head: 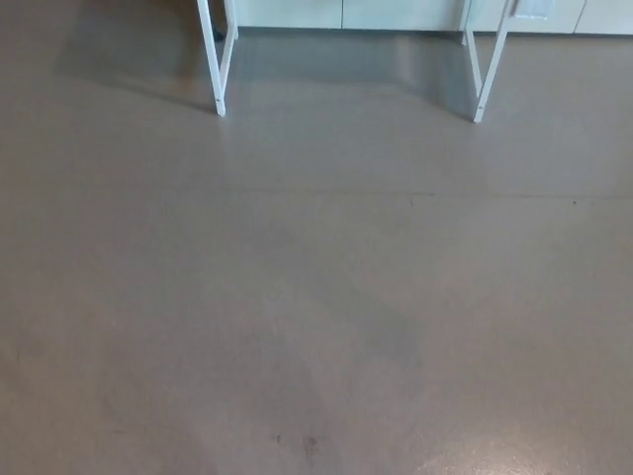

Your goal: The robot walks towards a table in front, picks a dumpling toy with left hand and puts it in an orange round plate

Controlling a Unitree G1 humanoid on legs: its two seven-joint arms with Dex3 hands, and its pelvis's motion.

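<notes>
floor [316, 297]: smooth, matte grey-brown surface filling nearly the whole head view; faint hairline seam running across it at about mid-height, a few small dark specks near the lower middle, soft broad patches of lighter and darker tone

left table legs [220, 59]: pair of slim white bars, square-edged, painted finish, meeting in a narrow v at a foot standing on the floor, upper left of the view; only the lower part shows

right table legs [485, 64]: matching pair of slim white bars converging to a foot on the floor, upper right; well apart from the left pair

shadow [346, 59]: darker band on the floor between and beside the two leg pairs

wall panels [396, 12]: pale, flat fronts along the top edge behind the legs, divided by thin vertical joints; a lighter rectangular piece at upper right, too cropped to identify

writing, brands, labels: none legible

tabletop: above the frame, out of sight

dumpling toy, orange round plate: neither visible here, position cannot be told

left hand, right hand: both outside the view; whether the fingers are spread or pressed together cannot be told
</notes>
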